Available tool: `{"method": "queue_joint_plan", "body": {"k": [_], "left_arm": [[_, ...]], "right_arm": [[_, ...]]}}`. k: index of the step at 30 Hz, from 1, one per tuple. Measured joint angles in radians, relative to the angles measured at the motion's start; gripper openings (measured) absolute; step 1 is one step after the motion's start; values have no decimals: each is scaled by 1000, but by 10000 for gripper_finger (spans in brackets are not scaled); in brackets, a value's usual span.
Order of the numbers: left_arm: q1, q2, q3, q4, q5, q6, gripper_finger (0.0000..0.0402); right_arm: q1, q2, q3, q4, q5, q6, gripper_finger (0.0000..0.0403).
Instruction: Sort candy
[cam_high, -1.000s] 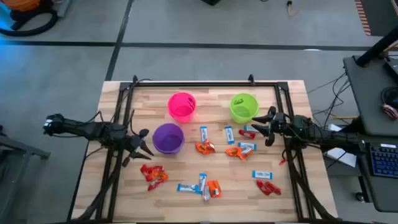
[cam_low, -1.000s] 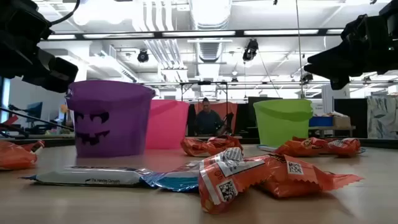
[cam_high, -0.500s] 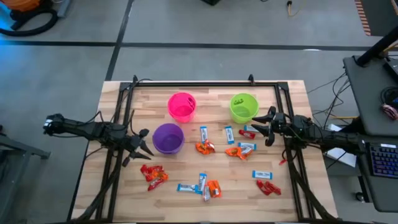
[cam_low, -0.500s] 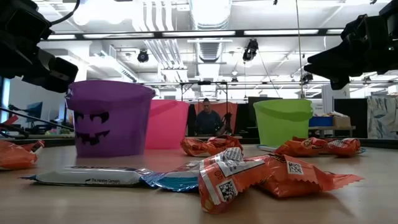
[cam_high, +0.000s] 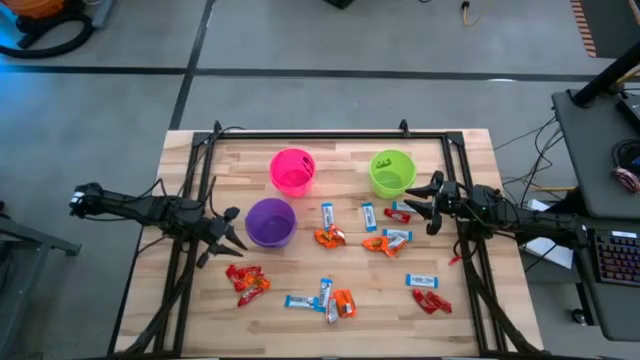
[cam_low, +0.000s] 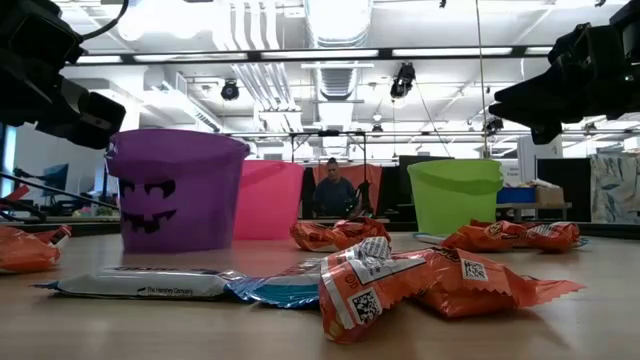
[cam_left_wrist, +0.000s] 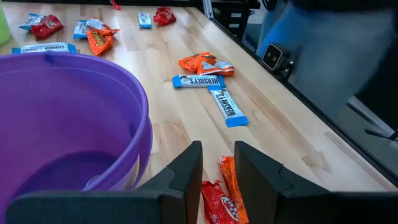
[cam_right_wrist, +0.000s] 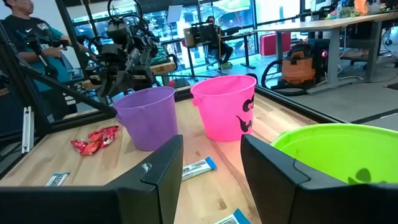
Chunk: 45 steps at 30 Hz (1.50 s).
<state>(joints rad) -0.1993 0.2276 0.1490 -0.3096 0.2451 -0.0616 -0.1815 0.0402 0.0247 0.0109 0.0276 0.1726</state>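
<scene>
The candy (cam_high: 333, 237) is spread over the front half of the wooden table (cam_high: 470, 150), in front of the purple cup (cam_high: 270, 221), the pink cup (cam_high: 292, 171) and the green cup (cam_high: 392, 172). In the high view, two blue-and-white bars (cam_high: 328, 215) near the middle are seen with their long axis pointing from the cups toward the front edge, while another bar (cam_high: 421, 281) at the right lies across the table. Red pieces (cam_high: 246, 281) are heaped at the front left, more red ones (cam_high: 431, 301) at the front right. The left gripper (cam_high: 226, 240) is held just beside the purple cup, its fingers (cam_left_wrist: 186, 171) a narrow gap apart and nothing between them. The right gripper (cam_high: 421, 203) is found beside the green cup, its fingers (cam_right_wrist: 158, 171) parted wider, also empty. The right wrist view and the high view show dark marks on the green cup (cam_right_wrist: 336, 152). The low view shows the face drawn on the purple cup (cam_low: 178, 190) and a person (cam_low: 332, 192) far behind the table.
</scene>
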Motion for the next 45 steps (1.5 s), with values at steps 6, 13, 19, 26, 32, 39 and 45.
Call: {"method": "queue_joint_plan", "body": {"k": [6,13,19,26,32,39,45], "left_arm": [[0,0,0,0,0,0,78],[2,0,0,14,-45,40,78],[2,17,-1,427,-181,102,78],[2,73,-1,1255,-181,83,78],[4,106,119,1029,-324,-270,77],[6,312,489,272,-446,-435,77],[7,486,735,-255,-427,-719,77]], "right_arm": [[0,0,0,0,0,0,155],[0,0,0,0,0,0,155],[0,0,0,20,17,-36,155],[-2,0,0,366,62,475,155],[-1,2,71,401,-31,675,155],[-2,64,393,-497,7,930,155],[-2,189,618,-1019,-8,1153,155]]}}
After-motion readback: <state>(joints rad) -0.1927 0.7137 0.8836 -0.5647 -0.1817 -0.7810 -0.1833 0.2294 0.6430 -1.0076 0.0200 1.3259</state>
